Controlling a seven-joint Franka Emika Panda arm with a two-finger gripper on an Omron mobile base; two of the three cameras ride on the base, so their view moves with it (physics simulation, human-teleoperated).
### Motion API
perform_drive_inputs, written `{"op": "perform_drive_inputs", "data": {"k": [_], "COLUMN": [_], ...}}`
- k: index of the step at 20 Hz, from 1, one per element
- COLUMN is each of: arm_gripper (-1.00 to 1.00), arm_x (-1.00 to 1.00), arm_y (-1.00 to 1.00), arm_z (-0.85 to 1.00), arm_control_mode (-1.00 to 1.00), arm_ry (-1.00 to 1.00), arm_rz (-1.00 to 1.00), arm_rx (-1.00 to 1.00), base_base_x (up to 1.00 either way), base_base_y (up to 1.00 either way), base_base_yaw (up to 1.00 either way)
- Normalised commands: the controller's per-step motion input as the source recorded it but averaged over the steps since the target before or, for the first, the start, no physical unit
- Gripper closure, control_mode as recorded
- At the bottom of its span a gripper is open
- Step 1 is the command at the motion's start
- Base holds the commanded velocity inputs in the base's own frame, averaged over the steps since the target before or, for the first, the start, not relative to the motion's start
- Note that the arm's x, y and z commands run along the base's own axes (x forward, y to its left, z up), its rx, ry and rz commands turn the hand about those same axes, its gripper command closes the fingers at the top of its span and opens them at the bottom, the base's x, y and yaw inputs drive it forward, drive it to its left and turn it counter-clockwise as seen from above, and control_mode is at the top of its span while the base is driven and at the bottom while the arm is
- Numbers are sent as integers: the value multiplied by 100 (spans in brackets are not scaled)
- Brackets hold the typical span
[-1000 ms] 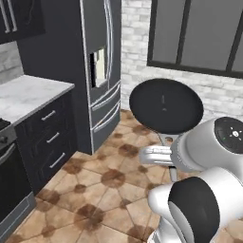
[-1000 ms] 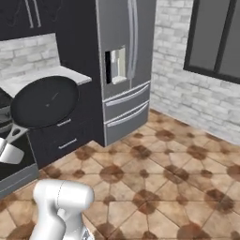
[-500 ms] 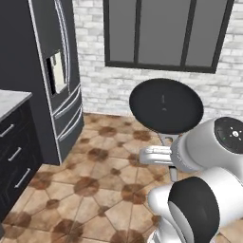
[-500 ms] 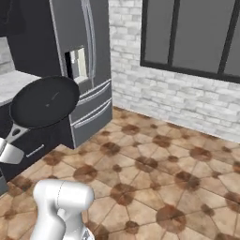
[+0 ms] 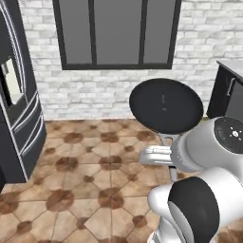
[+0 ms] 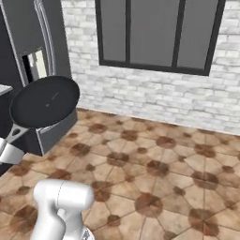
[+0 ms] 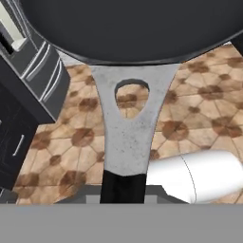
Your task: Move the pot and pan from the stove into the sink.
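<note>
The pan (image 5: 166,105) is a round black frying pan held up in the air over the tiled floor, tilted so that its dark face looks toward the cameras. It also appears at the left of the right base view (image 6: 45,101) and across the top of the hand view (image 7: 128,28). Its silvery handle (image 7: 126,133) has an oval hole and runs down into my gripper (image 5: 163,153), which is shut on the handle's dark end. The pot, the stove and the sink are out of view.
A dark steel fridge (image 5: 19,109) stands at the left, also seen in the right base view (image 6: 42,47). A white brick wall with a dark-framed window (image 5: 116,33) lies ahead. A dark cabinet (image 5: 230,95) with a pale top is at the right. Brown tiled floor (image 6: 154,178) stretches between.
The whole picture has swept sideways, so the base has turned: counter and cabinets left the view, the fridge slid left, the window did too. The pan stays held the same way.
</note>
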Motion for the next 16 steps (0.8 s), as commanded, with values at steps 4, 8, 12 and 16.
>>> {"op": "perform_drive_inputs", "data": {"k": [4,8,12,16], "arm_gripper": [100,100,100,100], "arm_x": [0,0,0,0], "arm_y": [0,0,0,0], "arm_z": [0,0,0,0], "arm_control_mode": [100,100,100,100], "arm_ry": [0,0,0,0], "arm_rz": [0,0,0,0], "arm_rx": [0,0,0,0], "base_base_x": [11,10,9,10], "base_base_y": [0,0,0,0], "base_base_yaw": [-42,-40,-40,-40]}}
